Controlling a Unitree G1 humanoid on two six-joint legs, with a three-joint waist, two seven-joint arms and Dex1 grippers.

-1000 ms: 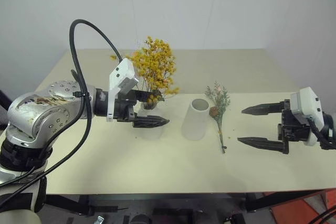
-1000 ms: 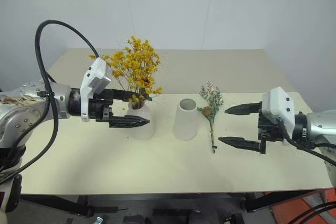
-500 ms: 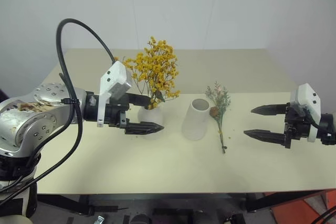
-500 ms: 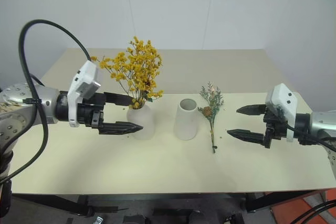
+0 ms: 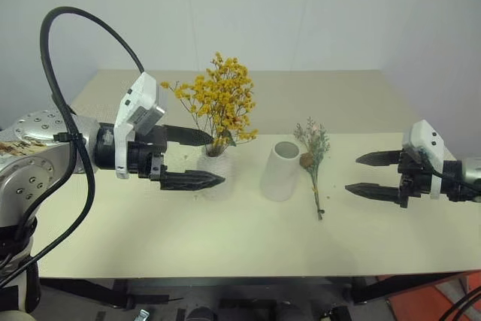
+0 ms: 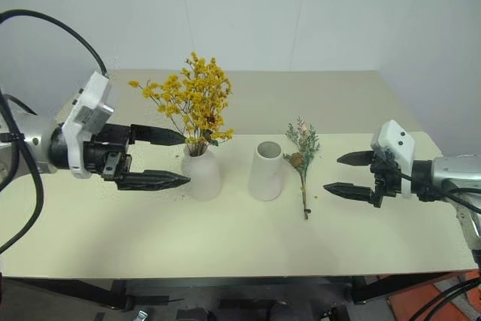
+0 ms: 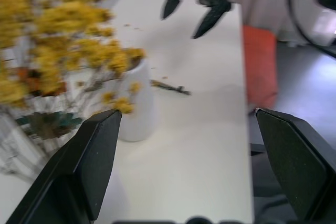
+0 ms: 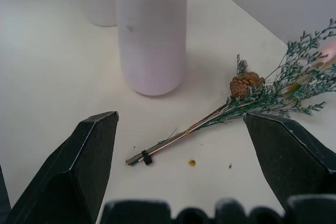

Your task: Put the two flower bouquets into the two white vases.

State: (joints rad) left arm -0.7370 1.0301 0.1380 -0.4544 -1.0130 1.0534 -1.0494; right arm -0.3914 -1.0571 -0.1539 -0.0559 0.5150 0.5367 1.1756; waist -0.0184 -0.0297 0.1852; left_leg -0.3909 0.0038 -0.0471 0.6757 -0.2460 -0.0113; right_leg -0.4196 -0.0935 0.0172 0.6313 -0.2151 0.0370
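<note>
The yellow bouquet (image 5: pixel 219 103) stands in the squat vase (image 6: pixel 203 174) on the table (image 5: pixel 248 246); the left claw (image 5: pixel 197 158), fingers apart, hangs just beside it; the sprig bunch (image 5: pixel 313 157) lies flat beside the empty taller vase (image 5: pixel 281 171); the right claw (image 5: pixel 367 174), spread wide and empty, points at the sprig

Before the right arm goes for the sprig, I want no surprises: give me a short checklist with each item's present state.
1. Right gripper open: ok, fingers apart with nothing between them.
2. Grey-green sprig bunch free to grasp: ok, it lies flat on the table beside the tall vase.
3. Tall vase mouth unoccupied: ok.
4. Stem end reachable: ok, the right wrist view shows the tied end pointing toward the gripper.
5. Yellow bouquet seated in the squat vase: ok.
6. Left gripper away from the yellow bouquet: ok, open and apart from it.
</note>
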